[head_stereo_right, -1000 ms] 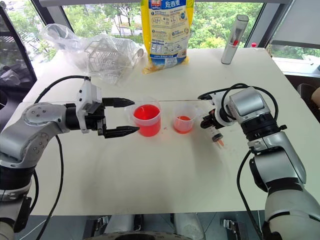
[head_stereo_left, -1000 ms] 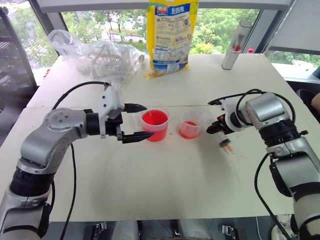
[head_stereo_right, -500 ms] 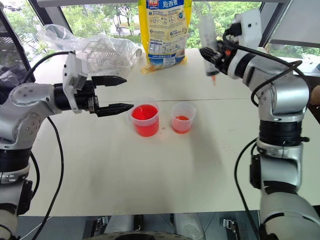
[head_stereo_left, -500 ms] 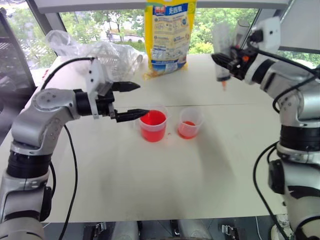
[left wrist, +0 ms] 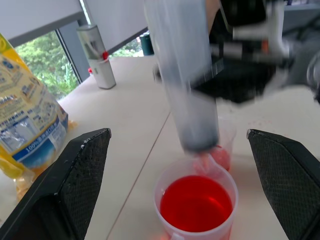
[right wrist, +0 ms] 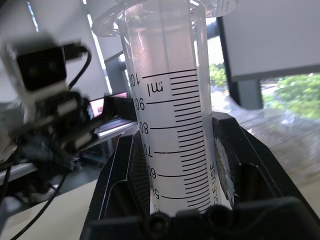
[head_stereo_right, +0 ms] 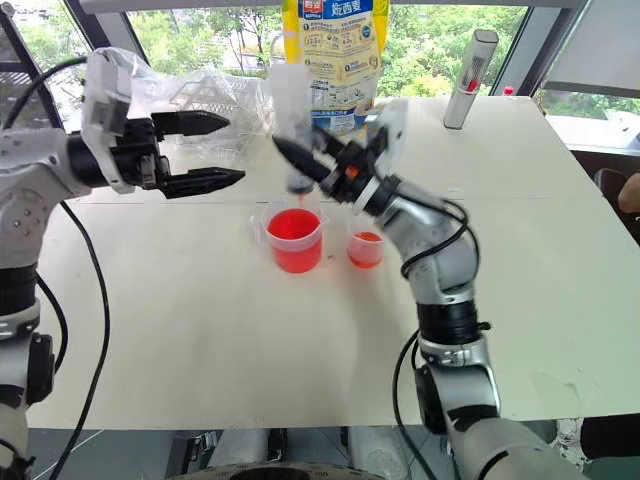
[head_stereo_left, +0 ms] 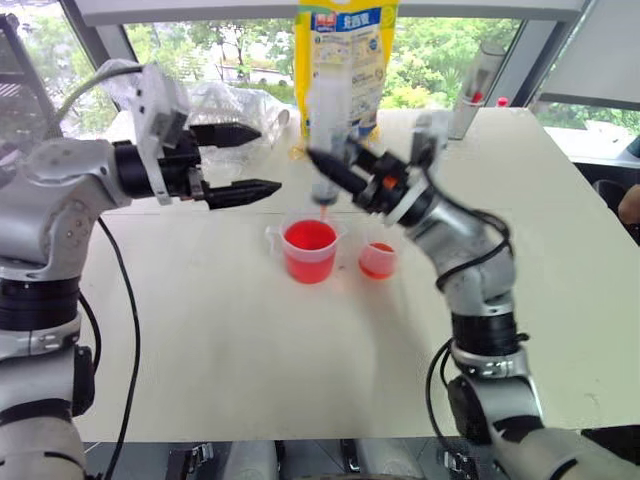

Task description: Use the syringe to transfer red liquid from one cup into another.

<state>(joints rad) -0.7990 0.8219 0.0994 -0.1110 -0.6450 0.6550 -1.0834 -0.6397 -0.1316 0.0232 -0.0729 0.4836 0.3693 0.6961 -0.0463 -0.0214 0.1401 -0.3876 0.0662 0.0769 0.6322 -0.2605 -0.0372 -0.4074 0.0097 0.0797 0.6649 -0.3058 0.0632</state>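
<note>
White table (head_stereo_left: pixel 250 360) carries everything. Tall yellow bag (head_stereo_left: pixel 345 60) stands at the far edge, printed "100%" low on its front in the left wrist view; other print unreadable. Crumpled clear plastic wrap (head_stereo_left: pixel 215 105) beside it. Grey cylinder (head_stereo_left: pixel 473 90) far right. Left gripper (head_stereo_left: pixel 240 160) hovers above the table left of the cups, fingers spread wide, empty. Right gripper (head_stereo_left: pixel 335 172) is clamped on the syringe (head_stereo_left: pixel 327 110), upright, reddish tip just above the handled beaker (head_stereo_left: pixel 308 250). Barrel reads "ml", "90", "70", "USE". Red liquid (left wrist: pixel 196 202) fills the beaker deep. Small cup (head_stereo_left: pixel 378 260) just beside, little red in it.
</note>
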